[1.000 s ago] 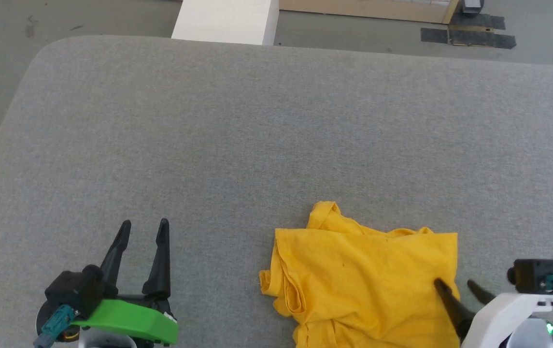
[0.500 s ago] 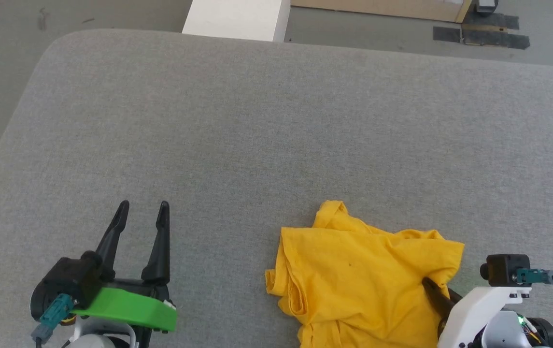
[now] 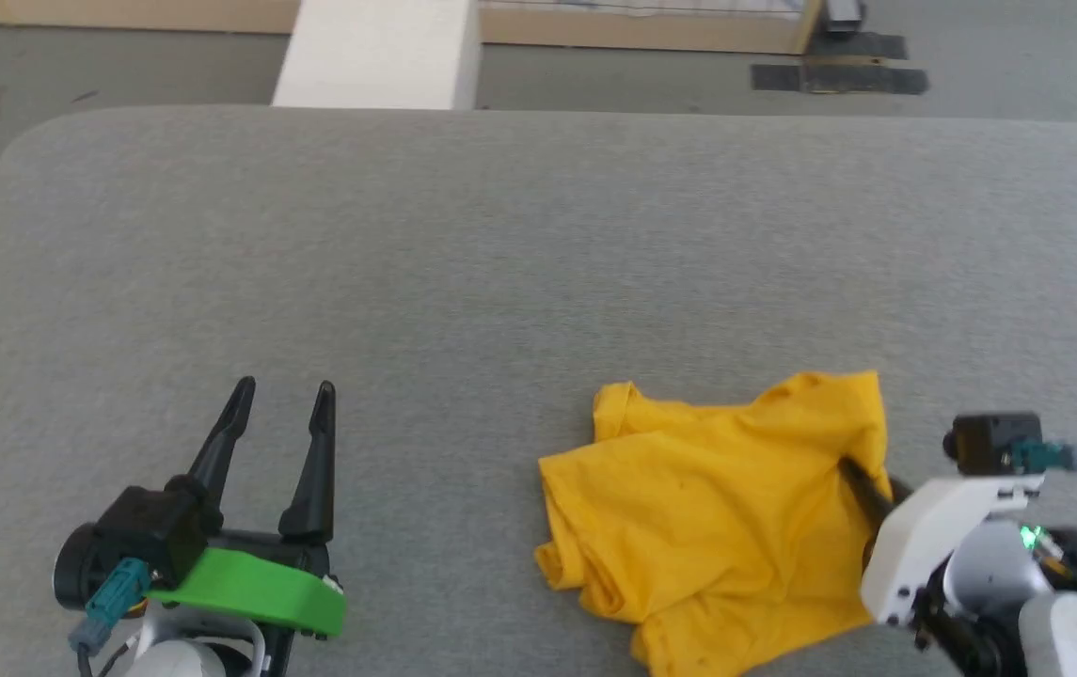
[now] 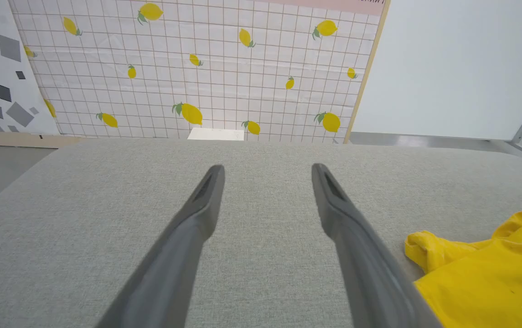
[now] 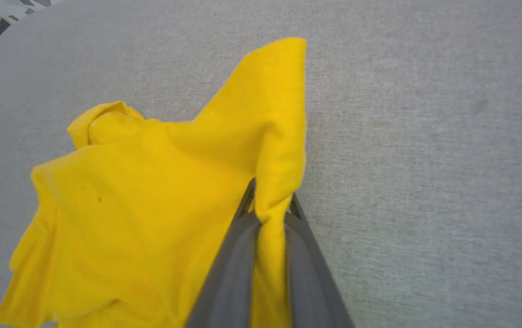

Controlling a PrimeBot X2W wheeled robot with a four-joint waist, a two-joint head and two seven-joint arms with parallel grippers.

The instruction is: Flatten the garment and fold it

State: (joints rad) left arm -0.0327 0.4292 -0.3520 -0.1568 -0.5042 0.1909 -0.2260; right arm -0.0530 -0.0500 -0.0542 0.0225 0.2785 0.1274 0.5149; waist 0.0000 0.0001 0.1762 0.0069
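With the right gripper [image 3: 850,467]: reaching in low from the near right, white wrist housing behind, fingers slanted forward and inward. Closed tight on the shirt [image 3: 707,508], pinching a fold of its right edge between the fingers, with a yellow flap stretching on past the tips. Rest of it crumpled on the table [image 3: 500,263], spread to the left of those jaws. With the left gripper [image 3: 286,385]: held low at the near left, green cover behind, fingers pointing straight ahead over the gray top. Spread wide apart, gripping nothing. Shirt well off to the right of these jaws, clear of both fingers.
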